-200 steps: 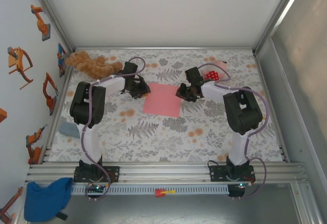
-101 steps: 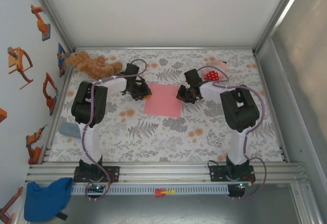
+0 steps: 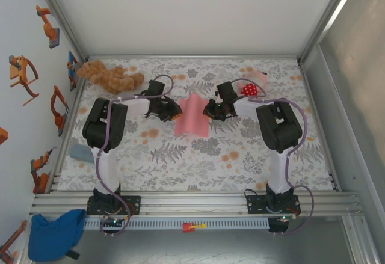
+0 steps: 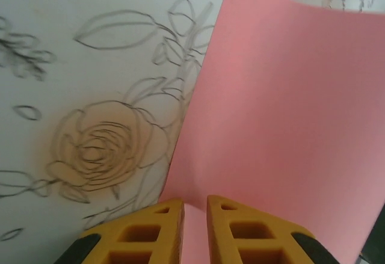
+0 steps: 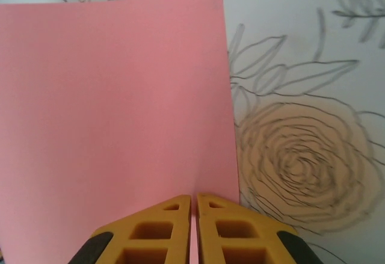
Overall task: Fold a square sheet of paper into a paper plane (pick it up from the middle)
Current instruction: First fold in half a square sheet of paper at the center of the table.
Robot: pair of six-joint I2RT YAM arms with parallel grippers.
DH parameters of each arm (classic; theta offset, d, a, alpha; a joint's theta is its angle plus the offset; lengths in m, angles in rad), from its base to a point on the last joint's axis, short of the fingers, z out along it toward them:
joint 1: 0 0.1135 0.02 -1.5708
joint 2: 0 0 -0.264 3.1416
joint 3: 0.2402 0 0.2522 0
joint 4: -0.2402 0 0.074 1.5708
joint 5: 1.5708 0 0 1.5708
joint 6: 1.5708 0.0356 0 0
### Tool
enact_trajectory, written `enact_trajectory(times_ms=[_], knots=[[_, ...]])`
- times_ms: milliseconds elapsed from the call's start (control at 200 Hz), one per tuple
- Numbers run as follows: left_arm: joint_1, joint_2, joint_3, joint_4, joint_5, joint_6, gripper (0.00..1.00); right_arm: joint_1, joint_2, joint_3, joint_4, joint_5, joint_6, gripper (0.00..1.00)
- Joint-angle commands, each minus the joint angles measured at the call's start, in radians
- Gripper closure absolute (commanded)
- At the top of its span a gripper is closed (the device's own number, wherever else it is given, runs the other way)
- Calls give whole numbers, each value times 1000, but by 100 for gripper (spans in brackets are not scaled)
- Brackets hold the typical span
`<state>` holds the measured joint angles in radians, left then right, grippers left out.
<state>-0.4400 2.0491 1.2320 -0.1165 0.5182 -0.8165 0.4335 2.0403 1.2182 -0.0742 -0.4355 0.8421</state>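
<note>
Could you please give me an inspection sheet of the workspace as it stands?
Surface: floral tablecloth, lying flat.
Job's things: square sheet of paper, bowed upward between the grippers; no crease seen.
Clutter: brown plush far left; pink plush toy far right; light-blue object at the left edge.
Grippers: left gripper slightly open at one edge of the sheet, right gripper shut on the opposite edge.
Cables: purple cables along both arms, off the paper.
Surroundings: white walls, metal frame, blue cloth beyond the table.
</note>
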Motion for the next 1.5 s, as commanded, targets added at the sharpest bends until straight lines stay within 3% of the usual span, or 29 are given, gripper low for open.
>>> enact_trajectory(times_ms=[0,486,621,746,1132,1357,1492], knots=[[-22,-7,-37,-8,4,-43,80,7,35,-5,19,-41,28,89],[-27,-57,-101,171,44,-137,68,18,55,-4,31,-65,22,89],[-28,-80,-133,275,59,-160,58,19,61,-6,18,-55,22,89],[-28,-86,-156,331,74,-168,42,18,64,-7,11,-51,22,89],[-29,-108,-181,311,63,-106,13,25,56,-13,79,-116,13,88],[-35,-104,-153,189,23,-29,10,66,95,43,60,-127,1,88],[-39,-93,-120,104,-8,7,17,72,89,31,95,-141,25,88]])
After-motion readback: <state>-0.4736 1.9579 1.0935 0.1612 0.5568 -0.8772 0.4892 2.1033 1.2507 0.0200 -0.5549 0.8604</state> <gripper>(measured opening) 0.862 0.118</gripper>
